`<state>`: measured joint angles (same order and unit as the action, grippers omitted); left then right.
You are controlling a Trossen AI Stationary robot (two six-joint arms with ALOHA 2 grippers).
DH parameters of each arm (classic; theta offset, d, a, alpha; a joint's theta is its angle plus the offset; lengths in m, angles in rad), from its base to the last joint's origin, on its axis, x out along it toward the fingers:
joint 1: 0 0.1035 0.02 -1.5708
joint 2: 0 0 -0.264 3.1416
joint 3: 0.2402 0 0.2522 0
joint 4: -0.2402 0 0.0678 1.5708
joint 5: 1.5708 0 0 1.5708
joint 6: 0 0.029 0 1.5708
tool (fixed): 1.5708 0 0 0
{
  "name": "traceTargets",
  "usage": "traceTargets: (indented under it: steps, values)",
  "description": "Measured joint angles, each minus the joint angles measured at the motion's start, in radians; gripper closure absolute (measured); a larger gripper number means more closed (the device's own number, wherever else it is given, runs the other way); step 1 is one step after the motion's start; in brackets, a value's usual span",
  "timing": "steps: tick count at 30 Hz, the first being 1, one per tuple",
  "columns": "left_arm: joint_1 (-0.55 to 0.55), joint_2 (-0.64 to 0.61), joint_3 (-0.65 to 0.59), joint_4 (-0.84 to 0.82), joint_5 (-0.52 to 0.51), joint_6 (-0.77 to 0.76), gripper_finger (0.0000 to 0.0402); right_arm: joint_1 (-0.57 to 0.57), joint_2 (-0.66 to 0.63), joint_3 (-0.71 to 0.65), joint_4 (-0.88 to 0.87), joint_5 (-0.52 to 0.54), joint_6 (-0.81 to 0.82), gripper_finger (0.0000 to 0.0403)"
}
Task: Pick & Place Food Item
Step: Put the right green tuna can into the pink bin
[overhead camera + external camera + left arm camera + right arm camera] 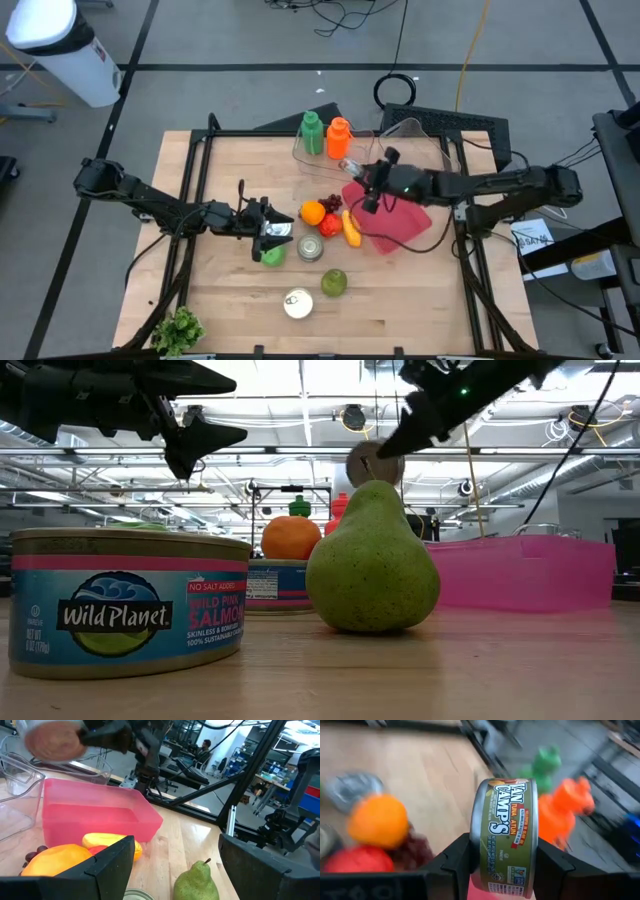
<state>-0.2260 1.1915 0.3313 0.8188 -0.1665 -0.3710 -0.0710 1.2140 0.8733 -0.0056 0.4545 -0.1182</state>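
Tuna can (pixel 506 837) clamped between the right gripper's (pixel 502 862) fingers.
It hangs just beyond the pink bin's back left corner, arm reaching across; left gripper (pixel 268 232), fingers spread and empty, hovers over the worktop (pixel 420 300).

Both arms are matte black, built of slim tubular links joined by chunkier rounded joints, with thin black cables looping along them. The left arm (pixel 150 200) ends in a blocky black wrist and two flat, wedge-shaped fingers (pixel 107 865) with pointed tips. The right arm (pixel 480 185) carries a small green light near its wrist, and its fingers (pixel 457 860) are the same dull black plastic.
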Motion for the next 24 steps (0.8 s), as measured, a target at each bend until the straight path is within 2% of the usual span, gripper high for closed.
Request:
traceTargets:
  steps: [3, 8, 12, 18, 24]
  values:
    - [0.000, 0.000, 0.000, 0.000, 0.000, 0.000, 0.0103, -0.042, -0.073, -0.069, 0.083, -0.113, -0.057, 0.0262]
    - [0.000, 0.000, 0.000, 0.000, 0.000, 0.000, 0.0103, -0.069, -0.248, -0.208, 0.093, -0.113, -0.098, 0.0262]
    - [0.000, 0.000, 0.000, 0.000, 0.000, 0.000, 0.0103, -0.028, -0.343, -0.326, 0.083, -0.119, -0.300, 0.0262]
    - [0.000, 0.000, 0.000, 0.001, 0.000, 0.000, 0.0103, 0.058, -0.327, -0.431, 0.086, -0.059, -0.531, 0.0259]
    - [0.000, 0.000, 0.000, 0.000, 0.000, 0.000, 0.0103, 0.127, -0.241, -0.447, 0.098, 0.048, -0.567, 0.0260]
